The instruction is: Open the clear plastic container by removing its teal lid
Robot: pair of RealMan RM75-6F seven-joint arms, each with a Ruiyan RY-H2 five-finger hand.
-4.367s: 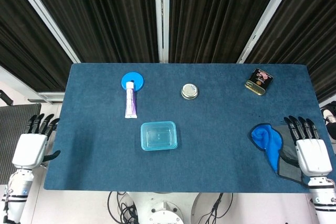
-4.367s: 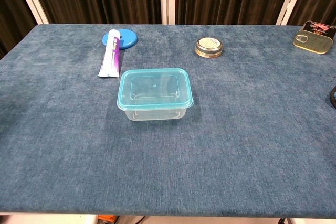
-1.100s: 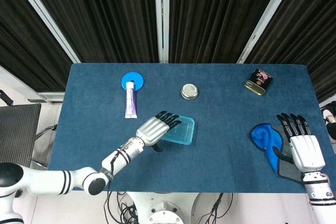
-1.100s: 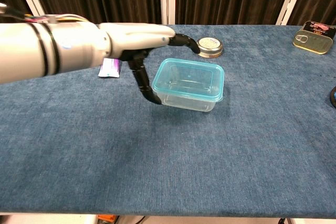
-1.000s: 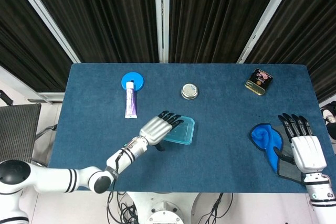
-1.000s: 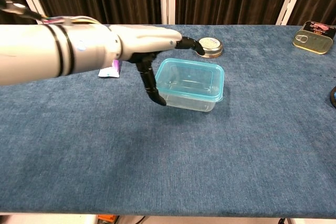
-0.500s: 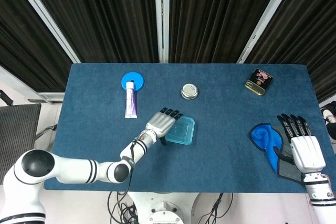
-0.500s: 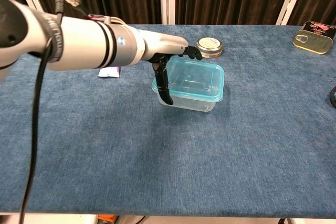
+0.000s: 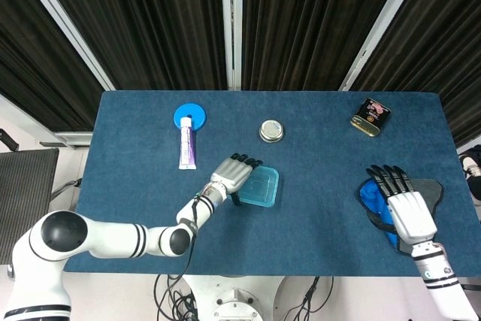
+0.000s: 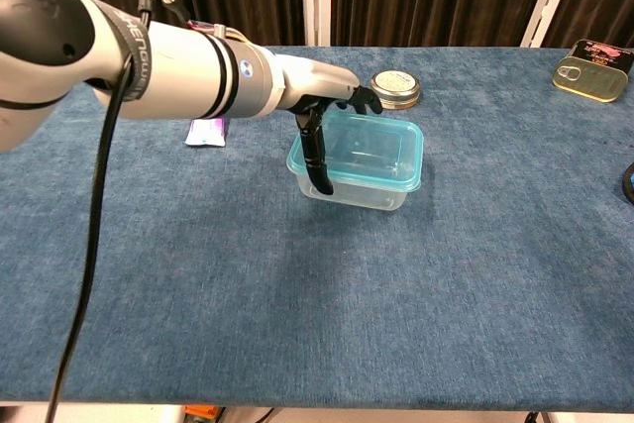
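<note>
The clear plastic container [image 10: 359, 182] with its teal lid [image 10: 365, 147] stands mid-table, also seen from above as the container [image 9: 259, 187]. My left hand [image 10: 322, 106] grips its left end. The thumb [image 10: 317, 160] runs down the near-left wall, and the fingers [image 10: 363, 98] reach over the lid's far-left rim. In the head view the left hand [image 9: 231, 173] covers the lid's left edge. My right hand [image 9: 406, 212] hovers open with fingers spread at the right table edge, far from the container. It does not show in the chest view.
A blue cloth [image 9: 373, 199] and grey pad [image 9: 430, 190] lie under the right hand. A toothpaste tube [image 9: 187, 146] and blue disc [image 9: 189, 116] sit back left. A round tin [image 9: 271, 131] is behind the container, and a sardine can [image 9: 370, 116] is back right.
My right hand has moved forward and left over the blue cloth. The left hand has settled closer onto the container's left end; the container has moved to the right.
</note>
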